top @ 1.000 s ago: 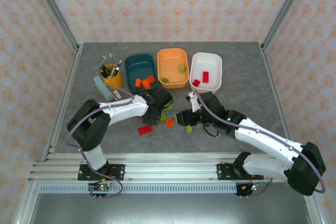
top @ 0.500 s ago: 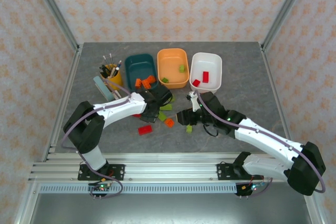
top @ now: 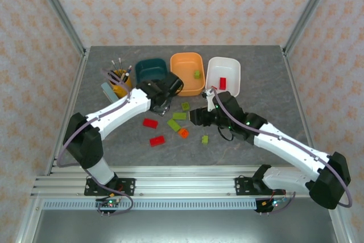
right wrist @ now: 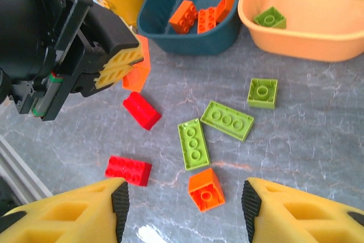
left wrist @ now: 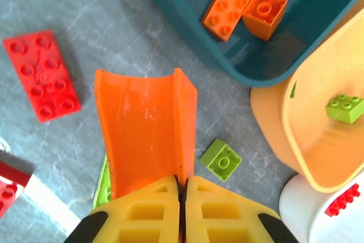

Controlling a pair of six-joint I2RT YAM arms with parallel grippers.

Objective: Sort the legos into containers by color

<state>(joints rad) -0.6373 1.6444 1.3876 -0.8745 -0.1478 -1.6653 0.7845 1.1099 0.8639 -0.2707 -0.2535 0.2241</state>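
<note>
L arm (top: 116,115) & R arm (top: 284,146) are clad in white w/ blk joints; purple cables (top: 64,142) are routed alongside; fingers (left wrist: 142,209) are moulded yellow.

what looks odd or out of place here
Nothing is spilled or broken. The one oddity is the colour match: the orange bricks lie in the teal bin, while the orange bin holds green bricks.

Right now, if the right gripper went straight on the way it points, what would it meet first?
Probably the orange brick on the table, lying just ahead of the open right gripper, roughly centred; depth is unclear, so this is a guess.
</note>
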